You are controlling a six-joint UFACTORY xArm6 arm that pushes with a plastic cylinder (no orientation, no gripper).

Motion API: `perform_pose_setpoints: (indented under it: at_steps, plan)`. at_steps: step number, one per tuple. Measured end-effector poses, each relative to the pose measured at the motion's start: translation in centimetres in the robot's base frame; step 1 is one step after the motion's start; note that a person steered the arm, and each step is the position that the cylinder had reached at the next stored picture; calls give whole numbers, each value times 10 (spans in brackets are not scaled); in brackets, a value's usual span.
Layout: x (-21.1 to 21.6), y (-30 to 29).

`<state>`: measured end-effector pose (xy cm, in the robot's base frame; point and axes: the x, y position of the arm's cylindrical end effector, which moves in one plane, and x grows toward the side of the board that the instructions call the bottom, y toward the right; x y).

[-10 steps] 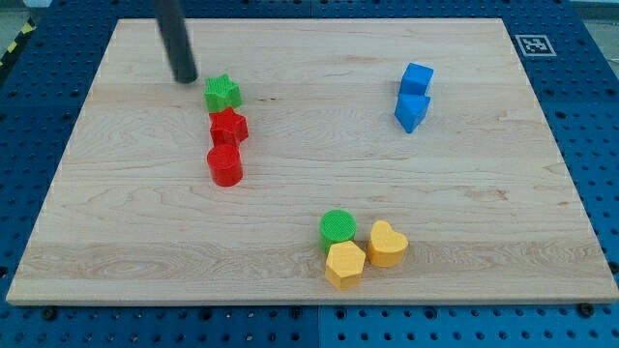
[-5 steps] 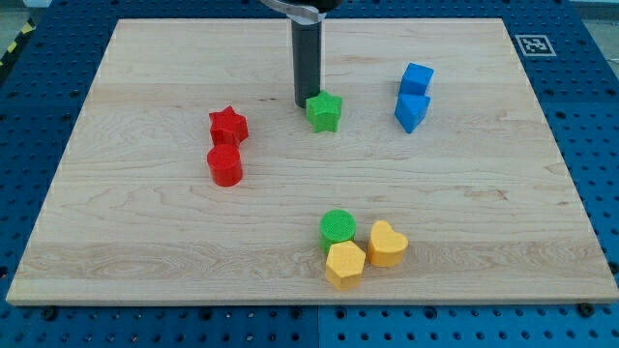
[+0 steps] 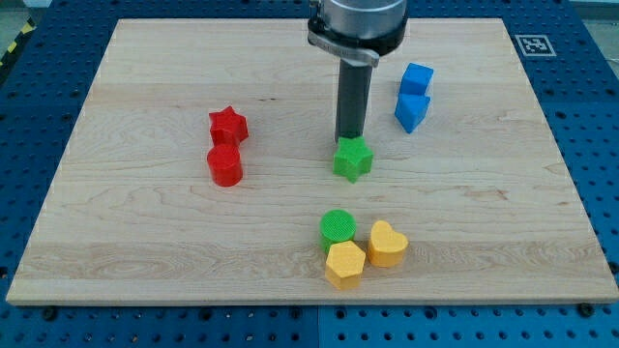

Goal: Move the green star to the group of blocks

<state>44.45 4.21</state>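
The green star (image 3: 353, 159) lies near the board's middle, a little right of centre. My tip (image 3: 348, 139) stands right against its upper edge, the dark rod rising toward the view's top. Below the star sits a group of three blocks: a green cylinder (image 3: 338, 227), a yellow hexagon (image 3: 344, 263) and a yellow heart (image 3: 387, 244). The star is a short gap above the green cylinder, not touching it.
A red star (image 3: 228, 126) and a red cylinder (image 3: 224, 165) sit at the left. Two blue blocks (image 3: 417, 78) (image 3: 411, 111) sit at the upper right. A marker tag (image 3: 533, 44) is at the board's top right corner.
My tip has pushed the green star from beside the red star rightward, then down toward the view's bottom, closer to the green cylinder and yellow blocks. The other blocks have not moved.
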Motion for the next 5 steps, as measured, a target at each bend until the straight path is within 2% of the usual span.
perform_pose_setpoints:
  at_steps: [2,5]
  plan:
    - [39,11]
    - [66,50]
